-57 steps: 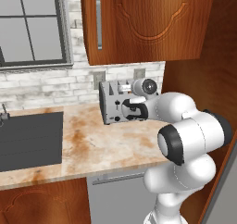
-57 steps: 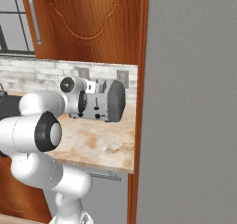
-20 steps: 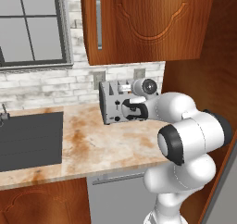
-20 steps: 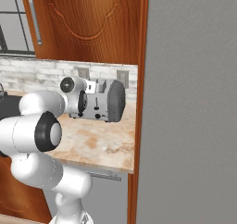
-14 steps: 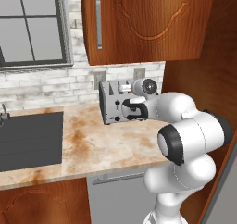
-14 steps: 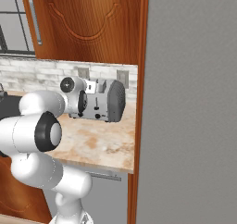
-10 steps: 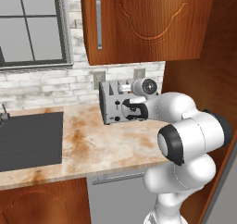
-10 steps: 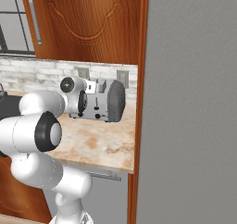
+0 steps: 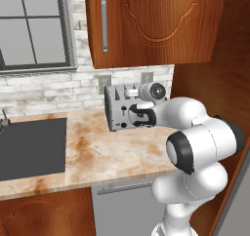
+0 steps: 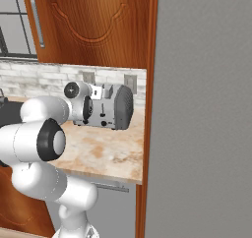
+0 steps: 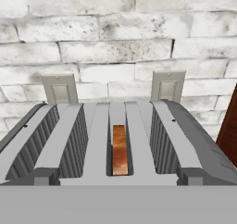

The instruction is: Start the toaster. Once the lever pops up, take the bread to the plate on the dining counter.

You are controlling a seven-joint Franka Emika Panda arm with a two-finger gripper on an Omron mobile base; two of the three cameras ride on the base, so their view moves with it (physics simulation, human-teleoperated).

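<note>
The silver-grey toaster (image 9: 116,111) (image 10: 116,109) stands at the back of the marbled worktop, against the brick wall. My gripper (image 9: 133,118) (image 10: 93,112) is pressed up to the toaster's front face, level with its levers, and stands open with nothing in it. The hand view looks down along the toaster's top (image 11: 115,146). There the bread (image 11: 120,149) sits low in a middle slot, its brown crust edge showing. The other slots look empty. The plate and the dining counter are out of view.
A dark sink (image 9: 29,142) is set into the worktop (image 9: 102,152) on the left. A wooden wall cabinet (image 9: 151,25) hangs above the toaster. A tall wooden panel (image 10: 147,109) closes the right side. Two wall outlets (image 11: 59,90) sit behind the toaster.
</note>
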